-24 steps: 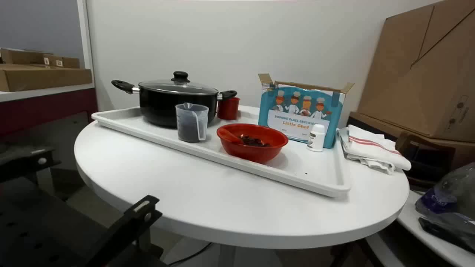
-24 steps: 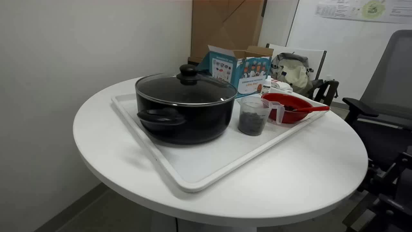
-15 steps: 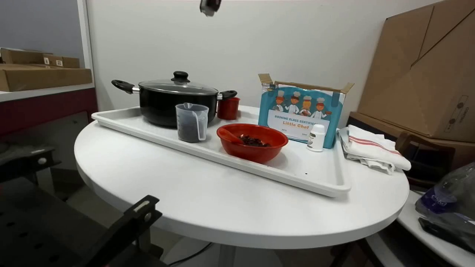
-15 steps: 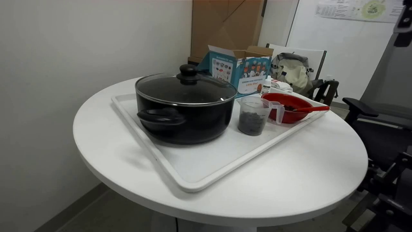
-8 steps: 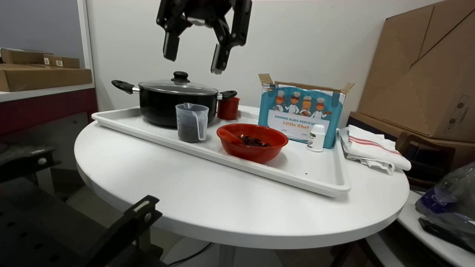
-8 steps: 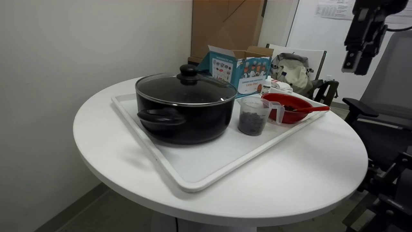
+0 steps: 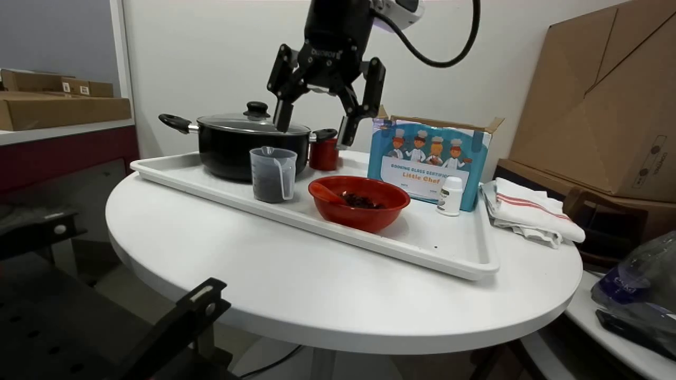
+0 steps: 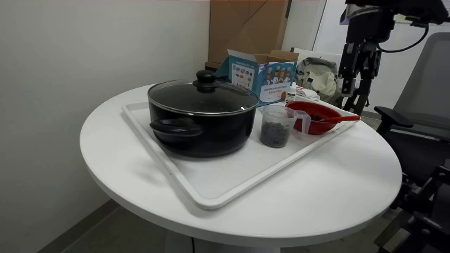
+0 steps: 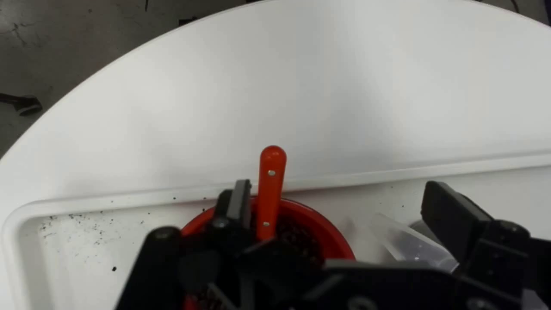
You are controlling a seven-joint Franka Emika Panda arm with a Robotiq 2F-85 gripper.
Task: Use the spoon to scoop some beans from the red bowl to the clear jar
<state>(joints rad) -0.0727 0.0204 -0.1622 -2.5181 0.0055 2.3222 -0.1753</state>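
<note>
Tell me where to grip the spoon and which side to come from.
Take the outer end of the spoon's handle, probably best from above, with the open gripper closing across its narrow width. The handle is slim and straight and juts out beyond the red bowl, while its other end runs down toward the beans.

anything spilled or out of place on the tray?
Yes: in the wrist view, dark specks lie scattered in a corner of the white tray, plus one larger bit. They're outside the red bowl, so possibly spilled from its beans.
</note>
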